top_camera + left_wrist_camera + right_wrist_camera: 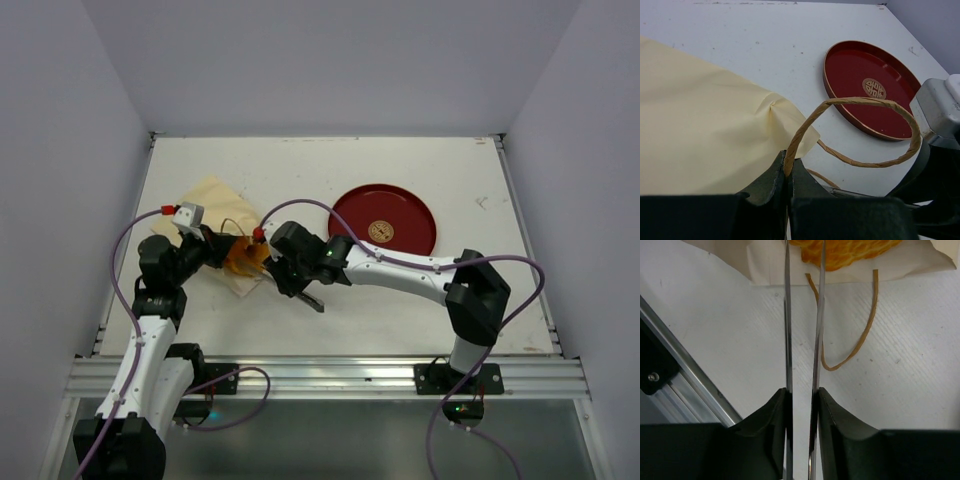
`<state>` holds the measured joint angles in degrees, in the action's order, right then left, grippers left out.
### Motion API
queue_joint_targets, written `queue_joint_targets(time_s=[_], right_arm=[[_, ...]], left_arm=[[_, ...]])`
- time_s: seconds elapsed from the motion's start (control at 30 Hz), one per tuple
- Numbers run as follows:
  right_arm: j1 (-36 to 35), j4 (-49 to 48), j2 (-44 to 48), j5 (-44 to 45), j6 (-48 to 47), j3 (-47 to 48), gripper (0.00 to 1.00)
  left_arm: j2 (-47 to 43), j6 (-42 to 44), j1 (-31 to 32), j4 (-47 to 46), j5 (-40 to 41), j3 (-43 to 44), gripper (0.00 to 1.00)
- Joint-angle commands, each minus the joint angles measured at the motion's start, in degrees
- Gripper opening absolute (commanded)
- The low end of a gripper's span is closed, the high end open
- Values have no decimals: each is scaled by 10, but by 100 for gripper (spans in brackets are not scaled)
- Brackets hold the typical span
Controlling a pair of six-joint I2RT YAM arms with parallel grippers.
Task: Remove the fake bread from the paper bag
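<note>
Left gripper (788, 162) is pinched tight on the loop handle (865, 102) of the paper bag (700, 125), its mouth end held up off the table at left. Glossy orange fake bread (850, 252) peeks from its mouth. The right gripper (803, 260) has its fingers nearly together there, and whether it grips is unclear. Red plate (850, 70) at right, with open table (400, 300) along the near edge.

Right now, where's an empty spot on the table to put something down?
The far strip of table behind the bag and plate is bare, and so is the near strip by the rail. The plate is empty too. It's crowded around the bread, with the left hand and right hand close.
</note>
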<state>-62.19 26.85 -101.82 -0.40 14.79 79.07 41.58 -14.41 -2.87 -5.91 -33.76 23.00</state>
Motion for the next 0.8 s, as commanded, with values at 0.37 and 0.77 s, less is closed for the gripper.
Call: queue_joint_targets(time_s=[0.37, 0.77], right_arm=[[18, -20, 24, -9, -9, 7, 0], [74, -36, 74, -154, -48, -22, 0]], left_arm=[[-4, -15, 4, 14, -34, -10, 0], [-11, -13, 3, 22, -15, -7, 0]])
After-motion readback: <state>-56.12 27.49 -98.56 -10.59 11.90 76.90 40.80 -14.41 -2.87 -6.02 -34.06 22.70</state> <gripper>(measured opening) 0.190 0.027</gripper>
